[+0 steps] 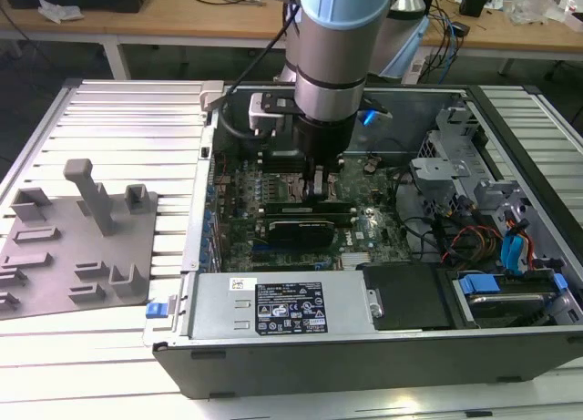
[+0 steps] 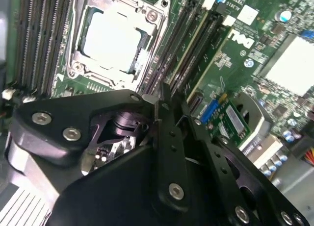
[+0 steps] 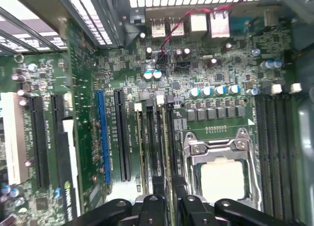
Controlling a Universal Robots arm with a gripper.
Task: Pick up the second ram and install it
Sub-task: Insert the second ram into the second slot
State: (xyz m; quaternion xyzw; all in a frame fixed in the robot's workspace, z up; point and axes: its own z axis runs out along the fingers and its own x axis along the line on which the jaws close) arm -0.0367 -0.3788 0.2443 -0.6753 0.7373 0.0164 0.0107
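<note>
In the exterior view the arm [image 1: 335, 46] reaches straight down into the open case [image 1: 364, 352]. The gripper [image 1: 321, 185] is low over the board [image 1: 273, 215], at the sockets [image 1: 305, 201] beside the processor [image 1: 284, 185]. The grey plate [image 1: 55, 274] lies outside the case, well apart on the exterior view's left.

In the second wrist view the gripper [image 2: 164, 91] has its tip right at the near end of a pair of long black sockets [image 2: 191, 39], just beside the processor [image 2: 115, 39]. Whether it grips anything cannot be told here.

In the first wrist view the gripper [image 3: 168, 184] sits over the sockets [image 3: 157, 138] that lie between the processor [image 3: 221, 174] and a blue slot [image 3: 102, 133]. The ram cannot be told apart from the sockets under the gripper, so neither its place nor the gripper's hold on it can be settled.
</note>
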